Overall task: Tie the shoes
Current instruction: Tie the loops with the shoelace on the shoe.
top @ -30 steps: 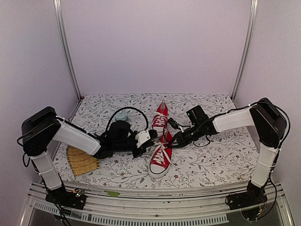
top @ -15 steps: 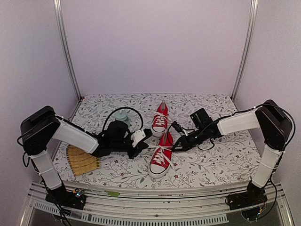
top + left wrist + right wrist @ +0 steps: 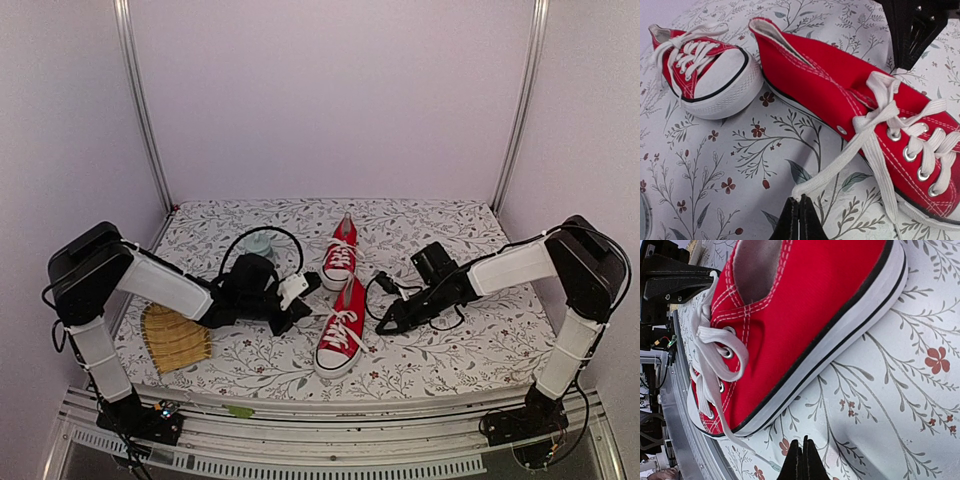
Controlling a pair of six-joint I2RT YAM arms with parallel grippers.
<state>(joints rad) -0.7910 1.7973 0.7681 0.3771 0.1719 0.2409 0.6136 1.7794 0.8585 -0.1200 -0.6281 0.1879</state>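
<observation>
Looking at the near shoe (image 3: 338, 335), I see it between my hands, toe near, heel far. My left gripper (image 3: 312, 286) is just left of its laces (image 3: 343, 322), my right gripper (image 3: 383, 325) farther right. Both are squeezed together, the left holding a shoelace, the right holding nothing.

The desk (image 3: 450, 350), covered in a white floral-print cloth, carries a yellow slatted mat (image 3: 172, 340) at lower left and a small pale green round object (image 3: 259, 243) left of centre, with plain pale walls behind.
</observation>
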